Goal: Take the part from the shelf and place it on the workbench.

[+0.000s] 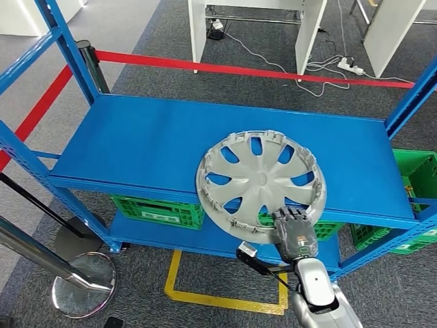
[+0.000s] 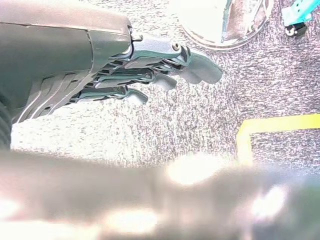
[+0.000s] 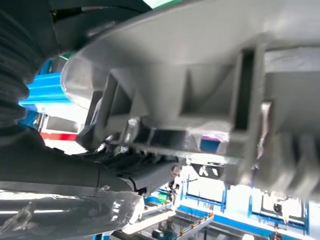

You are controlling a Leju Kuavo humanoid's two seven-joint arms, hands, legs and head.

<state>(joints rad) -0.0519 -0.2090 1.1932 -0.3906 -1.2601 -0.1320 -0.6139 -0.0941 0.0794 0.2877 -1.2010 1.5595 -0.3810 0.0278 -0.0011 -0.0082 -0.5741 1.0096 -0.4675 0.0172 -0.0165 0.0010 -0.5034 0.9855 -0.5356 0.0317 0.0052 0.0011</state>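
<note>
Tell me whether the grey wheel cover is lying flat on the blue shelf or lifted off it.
Cannot tell for sure. The wheel cover overhangs the blue shelf's front edge, and the right robot hand grips its near rim; whether it is lifted is unclear.

Wheel cover (image 1: 261, 183) near rim hidden by right hand (image 1: 295, 234), fingers unclear
</note>
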